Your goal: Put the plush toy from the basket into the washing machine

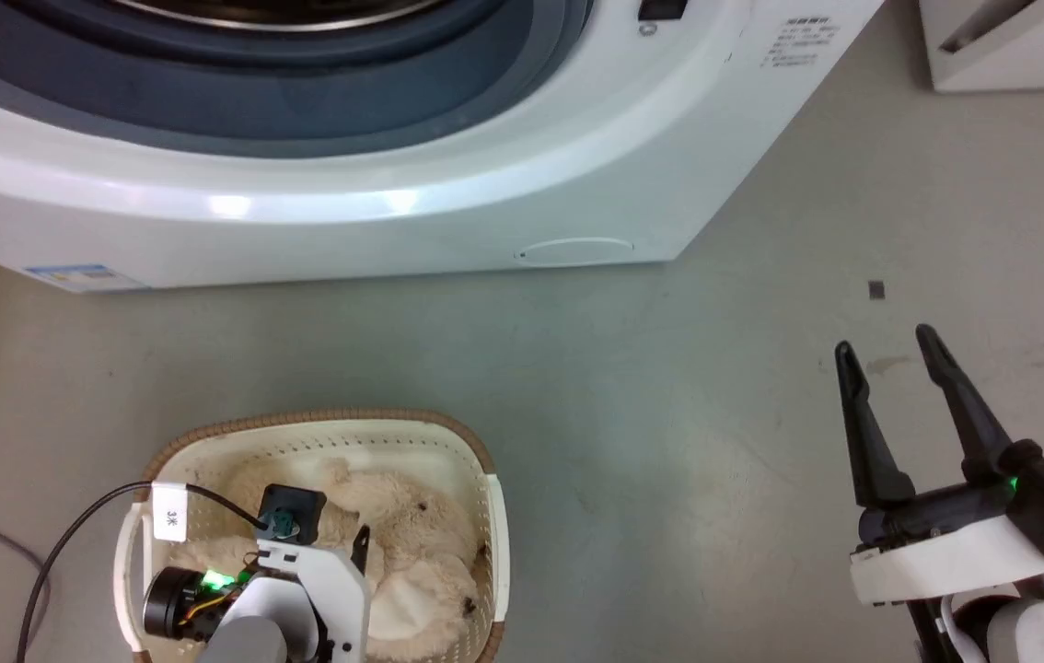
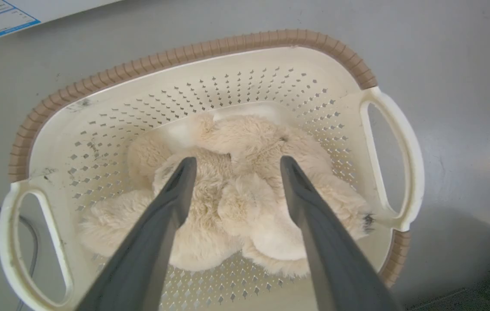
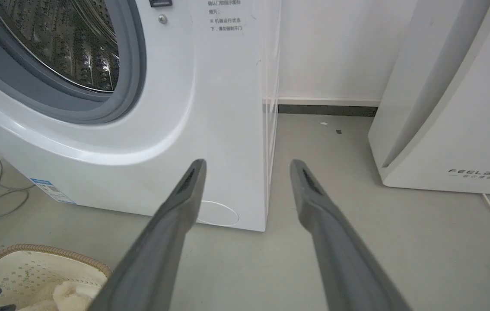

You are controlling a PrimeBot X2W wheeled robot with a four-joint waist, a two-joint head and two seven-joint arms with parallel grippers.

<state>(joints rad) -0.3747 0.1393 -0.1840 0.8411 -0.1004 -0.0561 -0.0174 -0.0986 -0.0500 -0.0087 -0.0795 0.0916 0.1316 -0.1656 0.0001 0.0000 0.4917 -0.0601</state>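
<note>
Currently left pincer [image 2: 237,160] is spread wide over the plush toy [image 2: 227,207], which lies in the basket [image 2: 184,54] on the floor [image 1: 669,414]; contact unclear, nothing gripped. Right pincer [image 1: 885,343] is apart and empty, right of the washing machine [image 1: 393,230].

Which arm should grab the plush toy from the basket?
Left. The left gripper is open over the fluffy cream plush toy in the cream-white perforated plastic basket, fingers spread across its middle. The right gripper is open over grey floor, apart from the basket.
</note>
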